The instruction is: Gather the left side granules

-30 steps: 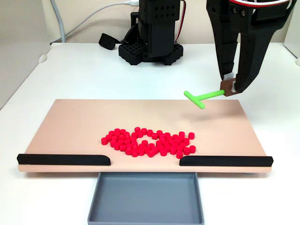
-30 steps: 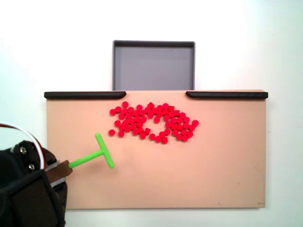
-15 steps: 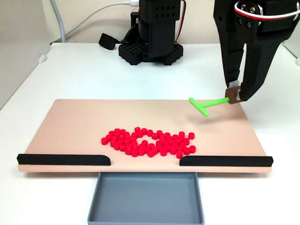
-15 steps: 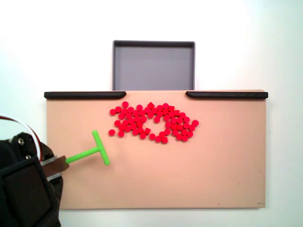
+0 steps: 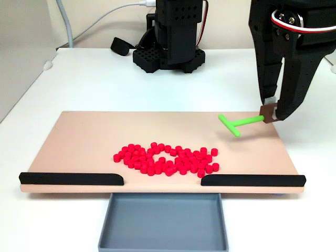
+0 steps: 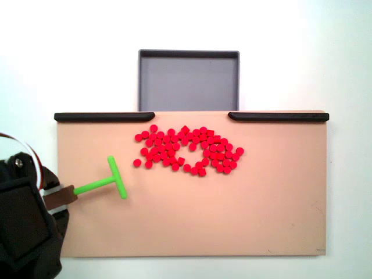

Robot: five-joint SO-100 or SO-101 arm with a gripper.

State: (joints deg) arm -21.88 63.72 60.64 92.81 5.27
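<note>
The granules (image 5: 167,159) (image 6: 187,150) lie in one loose red cluster on the tan board (image 5: 94,142) (image 6: 261,209), just behind the gap between the black strips. My gripper (image 5: 273,109) (image 6: 55,200) is shut on the brown handle end of the green T-shaped tool (image 5: 237,124) (image 6: 107,181). In the view that faces the arm, the tool hangs at the board's right rear, its crossbar pointing toward the cluster and well apart from it. From above, the tool sits at the board's left edge, left of the granules.
A grey tray (image 5: 164,220) (image 6: 188,79) sits below the gap between the two black strips (image 5: 71,178) (image 5: 253,180) along the board's edge. The arm's black base (image 5: 170,37) stands behind the board, with a cable beside it.
The gripper has carried the green tool outward, away from the cluster, toward the board's side edge. The granules have not moved.
</note>
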